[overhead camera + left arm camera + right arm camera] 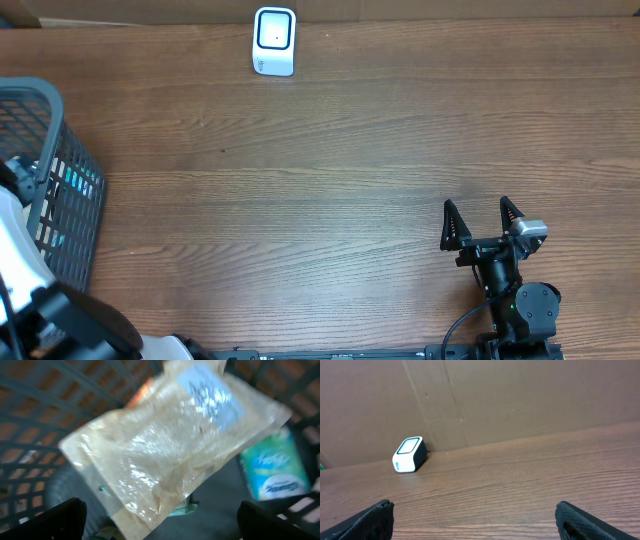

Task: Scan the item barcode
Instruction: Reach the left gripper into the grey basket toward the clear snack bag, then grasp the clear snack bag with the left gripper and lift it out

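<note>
Overhead view places the left arm over the grey basket (52, 130) at the left edge of the table (350, 150), with the white scanner (274, 41) standing at the far edge, well apart from it. The right gripper (478, 206) rests near the front right of the table, jaws spread wide and empty, and its wrist camera faces the scanner. In the left wrist view the left gripper (160, 505) hangs inside the basket, its fingers far apart at the two lower corners of the picture with nothing clamped between them. The task's item, judged to be the clear plastic pouch (165, 455), lies tilted on top of the basket contents, beside a teal tissue pack (275, 470). The view is blurred, so no barcode can be read; a pale blue label shows near the pouch's upper end. The step in hand is judged to be the reach and pick. The next move calls for lowering the open jaws over one edge of the pouch, closing on the thin, slippery film without catching the basket mesh, then lifting it clear and carrying it towards the scanner.
</note>
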`<control>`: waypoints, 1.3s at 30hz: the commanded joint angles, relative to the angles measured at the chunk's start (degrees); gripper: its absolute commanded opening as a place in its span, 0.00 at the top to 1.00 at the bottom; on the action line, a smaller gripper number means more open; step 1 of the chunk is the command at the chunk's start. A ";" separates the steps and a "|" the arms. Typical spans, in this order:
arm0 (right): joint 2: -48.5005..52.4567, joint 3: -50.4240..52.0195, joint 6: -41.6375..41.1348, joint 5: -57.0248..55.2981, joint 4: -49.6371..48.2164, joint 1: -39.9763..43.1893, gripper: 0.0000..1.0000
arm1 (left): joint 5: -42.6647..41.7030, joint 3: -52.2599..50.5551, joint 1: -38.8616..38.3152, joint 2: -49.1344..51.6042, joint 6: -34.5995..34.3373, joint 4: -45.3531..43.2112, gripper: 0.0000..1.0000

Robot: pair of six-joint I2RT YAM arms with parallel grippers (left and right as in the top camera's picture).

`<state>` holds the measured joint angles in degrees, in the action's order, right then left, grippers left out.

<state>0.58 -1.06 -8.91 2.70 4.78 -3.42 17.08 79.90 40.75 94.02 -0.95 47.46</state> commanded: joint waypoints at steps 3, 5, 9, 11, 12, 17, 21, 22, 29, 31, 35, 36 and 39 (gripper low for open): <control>-0.42 0.59 0.42 -0.22 -0.17 0.13 0.00 | -4.66 -0.81 0.26 5.25 8.59 -3.23 0.00; -0.42 0.59 0.42 -0.22 -0.17 0.13 0.00 | -8.55 -0.81 0.26 6.95 14.10 -4.31 0.00; -0.42 0.59 0.42 -0.20 -0.17 0.13 0.00 | -13.73 -0.81 0.20 10.99 21.46 -4.90 0.00; -0.42 0.59 0.42 -0.22 -0.17 0.13 0.00 | -13.64 -0.81 0.26 12.66 22.25 -5.18 0.00; -0.42 0.59 0.42 -0.20 -0.17 0.13 0.00 | -13.46 -0.81 0.28 13.53 22.69 -5.46 0.00; -0.42 0.59 0.42 -0.22 -0.17 0.13 0.00 | -11.45 -0.81 0.26 15.45 23.28 -8.00 0.00; -0.42 0.59 0.42 -0.20 -0.17 0.13 0.00 | -6.82 -0.81 0.26 15.52 23.28 -10.51 0.00; -0.42 0.59 0.42 -0.22 -0.17 0.13 0.00 | -6.05 -0.81 0.26 15.52 23.28 -10.86 0.00; -0.42 0.59 0.42 -0.20 -0.17 0.13 0.00 | -2.97 -0.81 0.33 17.27 24.59 -11.56 0.00; -0.42 0.59 0.42 -0.22 -0.17 0.13 0.00 | -1.68 -0.85 0.42 18.27 24.98 -11.47 0.00; -0.42 0.59 0.42 -0.22 -0.17 0.13 0.00 | -1.03 -1.05 0.68 19.82 25.27 -11.43 0.02; -0.42 0.59 0.42 -0.22 -0.17 0.13 0.00 | -0.11 -1.05 0.72 20.02 25.24 -11.67 0.03; -0.42 0.59 0.42 -0.22 -0.17 0.13 0.00 | 1.79 -1.05 1.01 20.09 25.27 -12.90 0.14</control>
<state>0.58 -1.06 -8.91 2.72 4.78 -3.42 15.94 79.31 41.30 111.92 23.40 35.20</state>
